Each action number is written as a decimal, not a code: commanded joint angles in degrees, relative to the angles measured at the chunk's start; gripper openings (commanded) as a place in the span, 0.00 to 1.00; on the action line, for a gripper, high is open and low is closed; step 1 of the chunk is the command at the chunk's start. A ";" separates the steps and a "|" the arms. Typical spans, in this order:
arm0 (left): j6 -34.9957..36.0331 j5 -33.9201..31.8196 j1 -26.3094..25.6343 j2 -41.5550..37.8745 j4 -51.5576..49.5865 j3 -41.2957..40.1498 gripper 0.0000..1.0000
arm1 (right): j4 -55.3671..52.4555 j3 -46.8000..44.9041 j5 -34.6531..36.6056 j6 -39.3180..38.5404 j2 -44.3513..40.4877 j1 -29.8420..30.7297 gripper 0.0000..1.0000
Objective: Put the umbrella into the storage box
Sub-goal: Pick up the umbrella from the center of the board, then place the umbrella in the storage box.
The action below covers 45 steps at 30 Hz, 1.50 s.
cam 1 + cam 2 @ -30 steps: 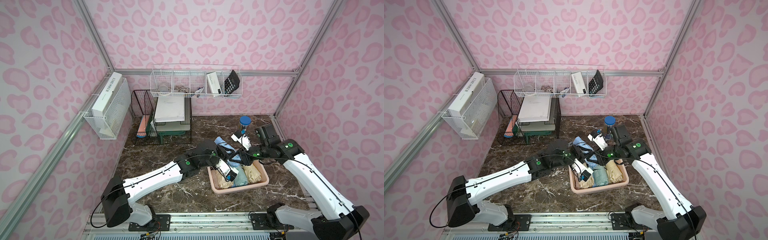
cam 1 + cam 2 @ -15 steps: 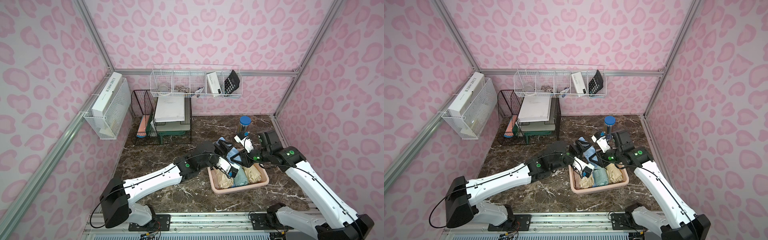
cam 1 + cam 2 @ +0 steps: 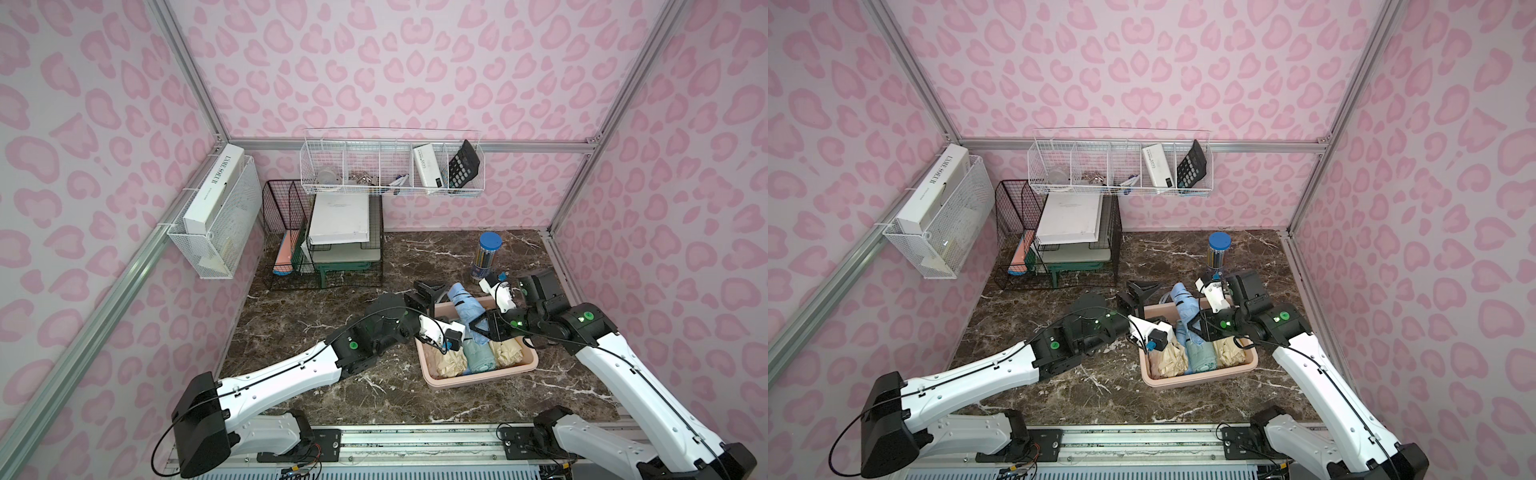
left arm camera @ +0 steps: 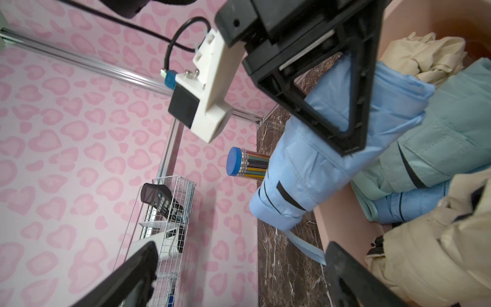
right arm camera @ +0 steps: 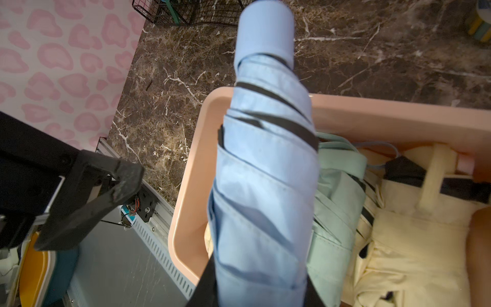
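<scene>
- The right pincer is clamped around a folded light blue umbrella.
- The umbrella lies tilted across the far rim of the pink storage box, one end jutting over the desk.
- The left pincer gapes wide, empty, beside it.

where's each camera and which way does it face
Top views: high in front, facing down; left arm, right arm and storage box.
Left wrist: looks past open left gripper at right gripper clamping the blue umbrella.
Right wrist: looks along that umbrella between its jaws, across the box rim.
Shared: umbrella and box in all.
</scene>
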 commanded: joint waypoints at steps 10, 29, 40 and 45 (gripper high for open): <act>-29.13 -11.30 3.01 -3.45 0.67 -0.89 0.98 | -1.21 -2.61 10.92 11.13 -0.67 7.56 0.00; -51.53 -24.54 4.87 -4.39 -6.15 0.08 0.98 | 10.46 -11.78 21.17 19.53 3.63 17.02 0.00; -61.12 -29.69 6.34 -3.59 -11.52 1.36 0.98 | 10.06 -12.09 23.62 20.73 6.14 18.94 0.57; -64.18 -30.94 7.22 -3.55 -12.64 1.48 0.98 | 9.07 -8.16 27.35 18.29 3.30 18.80 0.71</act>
